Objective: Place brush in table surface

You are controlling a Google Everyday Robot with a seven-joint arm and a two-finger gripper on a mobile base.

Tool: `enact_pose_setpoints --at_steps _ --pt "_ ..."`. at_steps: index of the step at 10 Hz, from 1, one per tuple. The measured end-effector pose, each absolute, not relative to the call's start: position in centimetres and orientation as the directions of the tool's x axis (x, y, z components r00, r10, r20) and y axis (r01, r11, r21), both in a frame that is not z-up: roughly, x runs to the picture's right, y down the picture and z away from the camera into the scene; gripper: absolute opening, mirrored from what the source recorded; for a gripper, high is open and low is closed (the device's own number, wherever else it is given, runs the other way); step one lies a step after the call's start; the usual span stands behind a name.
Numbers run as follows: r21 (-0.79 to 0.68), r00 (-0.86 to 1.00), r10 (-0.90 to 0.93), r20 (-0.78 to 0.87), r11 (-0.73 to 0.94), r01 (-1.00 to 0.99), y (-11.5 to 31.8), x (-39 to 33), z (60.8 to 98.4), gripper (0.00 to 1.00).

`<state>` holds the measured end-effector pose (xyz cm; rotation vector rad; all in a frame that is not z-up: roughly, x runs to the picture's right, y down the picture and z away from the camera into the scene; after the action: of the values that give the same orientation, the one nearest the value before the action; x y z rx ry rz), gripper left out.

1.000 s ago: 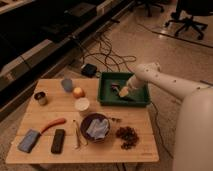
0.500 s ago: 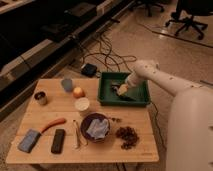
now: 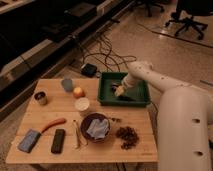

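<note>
My one pincer [image 3: 120,90] hangs part open and empty inside the one green tray [image 3: 102,91], just beside the one dark brush [image 3: 129,98] lying on that tray's floor. I judge the grasp is next: close on it, lift, carry it out to the worktop [image 3: 142,118] beside the tray.

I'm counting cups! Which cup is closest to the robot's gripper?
The white cup, beside the dark bowl. The gripper is at the green tray; the blue cup and metal can sit farther left.
</note>
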<state>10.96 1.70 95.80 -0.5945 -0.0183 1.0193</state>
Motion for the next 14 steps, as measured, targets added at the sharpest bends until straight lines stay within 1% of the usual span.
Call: enact_pose_setpoints --at_steps 2,3,4,5,6,7,8,9,10,13,14 --pt "-0.486 0.554 0.787 -0.270 0.385 -0.784 2.2 9.2 96.9 0.64" --pt "-0.489 0.558 0.781 -0.279 0.384 -0.783 2.5 8.8 97.3 0.60" --pt "-0.490 0.558 0.779 -0.287 0.381 -0.784 2.6 8.7 97.5 0.50" --pt "-0.497 0.562 0.771 -0.300 0.377 -0.781 2.8 8.3 97.5 0.38" --pt "-0.504 0.572 0.762 -0.304 0.381 -0.775 2.9 7.9 97.5 0.30" --pt "-0.518 0.593 0.744 -0.309 0.391 -0.761 3.0 6.9 97.5 0.19" --pt "-0.526 0.594 0.741 -0.312 0.386 -0.758 2.9 6.6 97.3 0.10" --pt "-0.541 0.586 0.748 -0.311 0.368 -0.756 2.6 6.4 97.0 0.03" --pt "-0.559 0.573 0.758 -0.312 0.341 -0.756 2.0 6.5 96.5 0.00" --pt "-0.530 0.550 0.754 -0.358 0.321 -0.785 -1.1 7.0 93.7 0.00" --pt "-0.521 0.545 0.751 -0.372 0.317 -0.792 -2.6 7.5 92.2 0.00"
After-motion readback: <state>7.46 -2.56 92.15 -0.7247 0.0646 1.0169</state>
